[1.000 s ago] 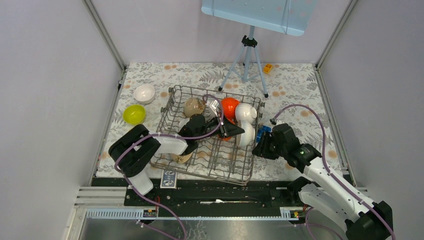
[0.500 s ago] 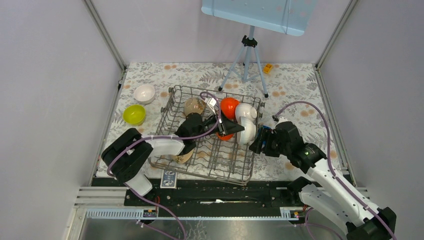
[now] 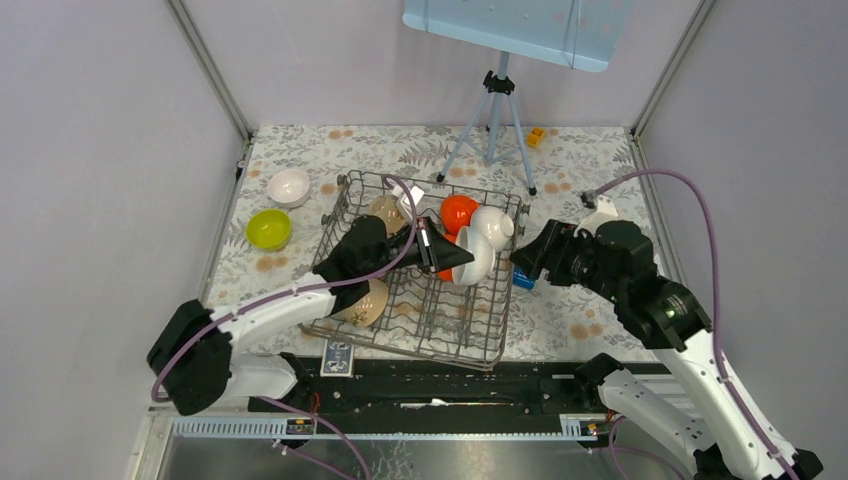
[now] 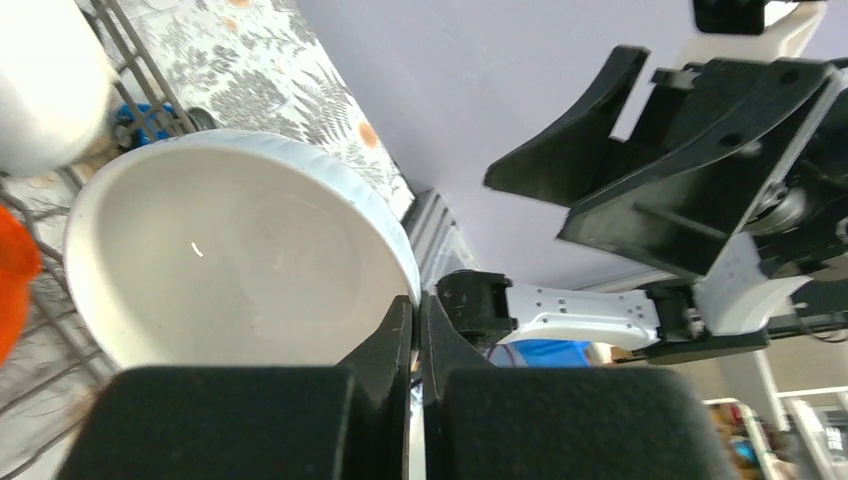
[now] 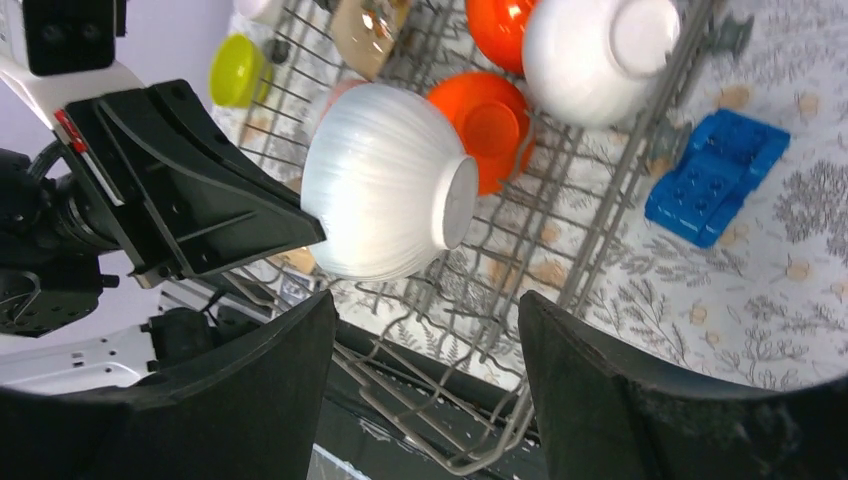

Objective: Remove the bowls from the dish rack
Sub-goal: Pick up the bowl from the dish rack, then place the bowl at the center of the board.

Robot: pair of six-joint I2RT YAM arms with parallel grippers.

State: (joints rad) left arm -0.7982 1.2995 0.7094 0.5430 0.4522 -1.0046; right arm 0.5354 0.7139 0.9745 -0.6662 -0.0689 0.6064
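The left claw (image 4: pixel 415 312) pinches a white bowl (image 5: pixel 385 195) on its side, bottom pointing to 3 o'clock (right claw (image 5: pixel 425 320) wide, empty).

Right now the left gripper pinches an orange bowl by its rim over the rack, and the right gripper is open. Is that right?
No. The bowl in the left gripper is white, not orange; the left wrist view shows it. The rest holds: pinched by its rim over the rack, right gripper open.

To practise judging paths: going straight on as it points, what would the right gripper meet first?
Most likely the white ribbed bowl that the left gripper holds over the grey wire dish rack; depth is unclear.
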